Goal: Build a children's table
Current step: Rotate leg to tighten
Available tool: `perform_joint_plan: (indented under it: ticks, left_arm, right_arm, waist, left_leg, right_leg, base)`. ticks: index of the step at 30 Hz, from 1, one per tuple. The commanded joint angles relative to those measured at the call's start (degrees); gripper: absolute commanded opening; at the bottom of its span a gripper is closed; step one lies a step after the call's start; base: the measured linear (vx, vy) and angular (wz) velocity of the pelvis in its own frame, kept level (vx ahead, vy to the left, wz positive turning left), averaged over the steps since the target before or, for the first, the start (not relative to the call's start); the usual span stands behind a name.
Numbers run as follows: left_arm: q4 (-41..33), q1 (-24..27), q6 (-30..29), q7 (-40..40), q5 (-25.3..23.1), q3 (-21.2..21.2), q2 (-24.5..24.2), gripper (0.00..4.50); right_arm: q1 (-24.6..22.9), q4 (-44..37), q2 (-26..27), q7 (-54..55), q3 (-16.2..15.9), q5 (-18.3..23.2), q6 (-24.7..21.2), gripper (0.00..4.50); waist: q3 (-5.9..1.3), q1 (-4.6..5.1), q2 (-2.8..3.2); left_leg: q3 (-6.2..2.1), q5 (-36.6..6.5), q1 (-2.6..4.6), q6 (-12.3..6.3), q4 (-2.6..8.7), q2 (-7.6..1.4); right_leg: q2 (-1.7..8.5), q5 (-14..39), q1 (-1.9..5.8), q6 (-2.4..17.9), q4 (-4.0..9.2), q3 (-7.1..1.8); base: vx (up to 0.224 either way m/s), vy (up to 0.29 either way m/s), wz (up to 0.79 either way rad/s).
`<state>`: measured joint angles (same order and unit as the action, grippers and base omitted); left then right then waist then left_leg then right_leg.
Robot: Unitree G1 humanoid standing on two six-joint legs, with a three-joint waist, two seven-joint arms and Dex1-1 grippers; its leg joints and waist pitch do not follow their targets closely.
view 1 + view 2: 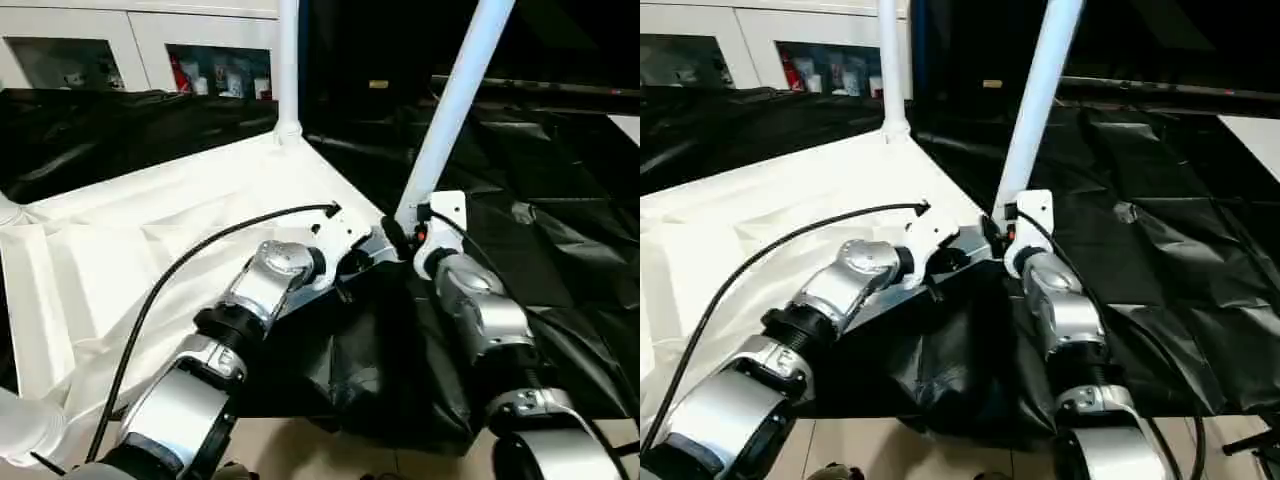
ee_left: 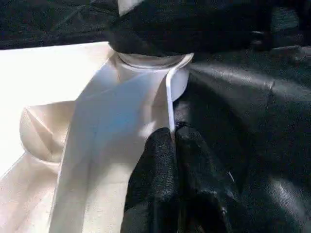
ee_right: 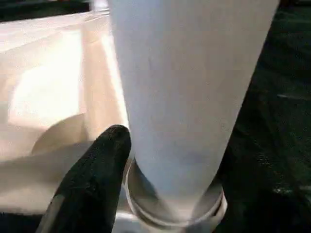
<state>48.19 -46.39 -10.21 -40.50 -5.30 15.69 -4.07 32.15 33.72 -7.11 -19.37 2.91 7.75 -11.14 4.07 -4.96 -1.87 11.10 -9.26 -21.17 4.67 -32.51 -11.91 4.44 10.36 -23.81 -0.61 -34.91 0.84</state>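
A: Where did we log the tabletop (image 1: 130, 250)?
B: We saw it upside down on black sheeting (image 1: 560, 250), ribbed side up. One white leg (image 1: 288, 60) stood upright in the far corner socket. Another leg (image 1: 455, 105) sat in the near corner socket (image 3: 175, 208), leaning a little to the right.
A: Left gripper (image 2: 172, 145)?
B: We noted its fingers pressed together, tips against the tabletop's thin edge wall just beside that near socket. We couldn't tell whether the edge was pinched between them.
A: Right gripper?
B: We saw it at the base of the leaning leg, one black finger (image 3: 92, 170) beside the tube. It stood slightly open and was opening, but we couldn't tell whether it gripped the leg.
A: Background?
B: We logged a white cabinet (image 1: 140, 40) behind.
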Motion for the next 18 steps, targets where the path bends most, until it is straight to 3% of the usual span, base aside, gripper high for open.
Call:
perform_joint_plan:
  ticks: [1, 4, 6, 7, 15, 16, 18]
  left_arm:
    - [-0.2, 0.9, 1.0, -2.6, -0.6, 0.9, -1.7, 0.00]
    - [-3.0, 2.4, 2.5, -8.4, 0.7, 1.3, -4.2, 0.00]
    - [-7.8, 5.1, 4.9, -17.7, 3.4, 2.1, -7.4, 0.00]
    - [-9.5, 6.1, 5.4, -20.6, 4.4, 2.3, -8.4, 0.00]
    - [-19.4, 11.8, 1.6, -30.8, 8.1, 3.5, -14.0, 0.00]
    - [-20.1, 12.4, 1.3, -31.2, 8.4, 3.6, -14.3, 0.00]
    - [-21.6, 13.3, 0.6, -31.9, 8.7, 3.6, -15.0, 0.00]
  right_arm:
    - [-2.2, -2.4, -1.6, -7.5, -3.4, 1.1, -1.6, 3.03]
    - [-4.6, -6.0, -5.6, -15.7, -5.5, 1.9, -1.7, 3.03]
    - [-6.7, -10.2, -10.0, -23.6, -6.7, 3.8, -3.6, 3.03]
    - [-7.4, -11.6, -11.4, -26.0, -7.1, 4.1, -4.0, 3.03]
    - [-10.0, -18.0, -16.5, -34.8, -7.6, 7.5, -6.1, 3.03]
    - [-10.2, -18.4, -16.7, -35.6, -7.7, 7.8, -6.4, 3.03]
    - [-10.4, -18.7, -17.2, -36.6, -8.1, 7.8, -6.3, 3.03]
  waist:
    - [-3.75, -0.33, -0.06]
    - [-3.57, -0.49, -0.10]
    - [-3.52, -0.48, -0.21]
    - [-3.46, -0.49, 0.05]
    - [-3.26, -0.60, 0.44]
    - [-3.23, -0.55, 0.16]
    - [-3.13, -0.53, 0.17]
  left_leg:
    - [-0.39, -13.7, 0.46, -1.73, 3.43, -0.45]
    - [-0.39, -13.3, 0.33, -2.81, 3.41, -0.62]
    - [-0.44, -13.5, 0.29, -3.16, 3.45, -0.65]
    - [-0.38, -13.2, 0.34, -3.43, 3.48, -0.77]
    - [-0.17, -13.9, 0.57, -2.89, 3.55, -1.12]
    - [-0.16, -13.6, 0.45, -2.92, 3.54, -1.07]
    - [-0.18, -13.5, 0.41, -2.97, 3.62, -1.13]
  right_leg:
    - [2.35, 7.2, 3.10, 11.8, 4.31, -1.12]
    - [2.45, 6.6, 3.19, 12.2, 4.25, -1.17]
    - [2.47, 7.2, 3.27, 12.5, 4.29, -1.14]
    - [2.47, 6.7, 3.16, 12.9, 4.18, -1.24]
    - [2.44, 6.8, 2.66, 14.1, 3.97, -1.24]
    - [2.42, 6.7, 2.71, 14.0, 3.93, -1.23]
    - [2.52, 7.6, 2.65, 13.8, 3.98, -1.22]
  base:
    - [0.000, 0.000, 0.00]
    - [0.000, 0.000, 0.00]
    - [0.000, 0.000, 0.00]
    - [0.000, 0.000, 0.00]
    - [0.000, 0.000, 0.00]
    - [0.000, 0.000, 0.00]
    - [0.000, 0.000, 0.00]
